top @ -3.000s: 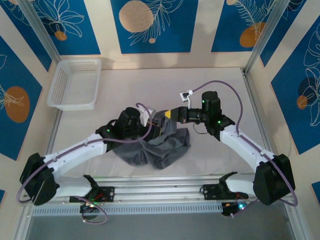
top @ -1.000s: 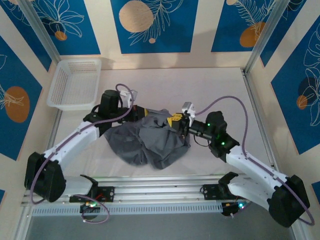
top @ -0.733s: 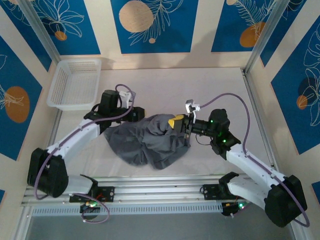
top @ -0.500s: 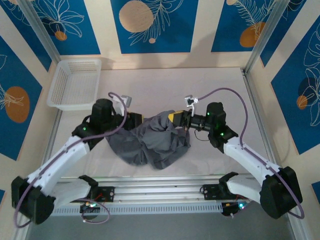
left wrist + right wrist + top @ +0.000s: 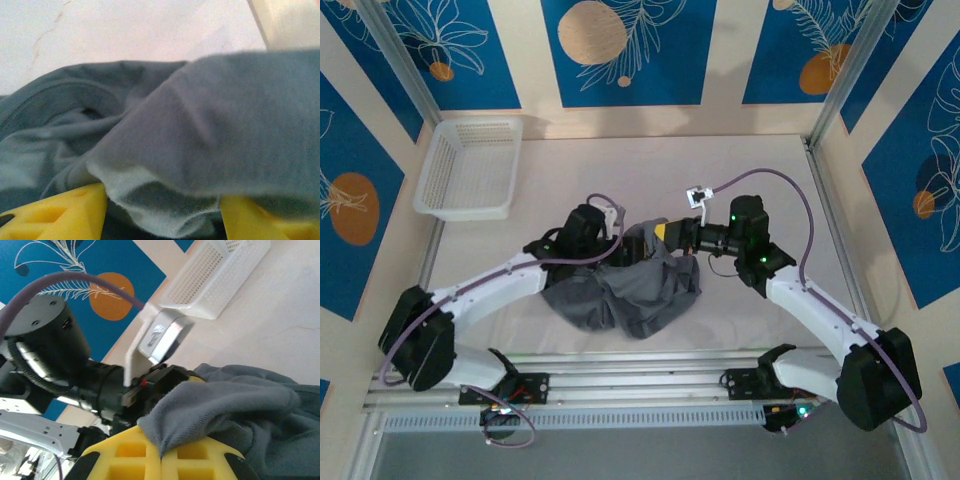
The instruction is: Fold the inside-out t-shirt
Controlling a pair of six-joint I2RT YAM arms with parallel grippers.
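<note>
The inside-out t-shirt [image 5: 635,295] is lying as a crumpled heap in the middle of the counter [image 5: 760,170]. In the top view its long axis is running roughly from 9 to 3 o'clock. The far edge of the heap, at 12 o'clock, is standing a little raised, and both arms are meeting there.

The right gripper [image 5: 161,447] is pressing its jaws fully together and is pinching a fold of the grey cloth between them. The left gripper [image 5: 160,200] is holding its jaws well apart. A fold with a pale hem is lying between the two yellow fingers [image 5: 55,215], but I judge they are not clamping it.

From both jaws the bulk of the shirt is lying toward 6 o'clock. The left arm is nearer to the 9 o'clock end, the right arm to the 3 o'clock end.

The left arm is reaching from its base at 7 o'clock, with the wrist pointing to 3 o'clock. The right arm is reaching from 5 o'clock, with the wrist pointing to 9 o'clock. The white basket [image 5: 470,165] is standing well apart at 10 o'clock.
</note>
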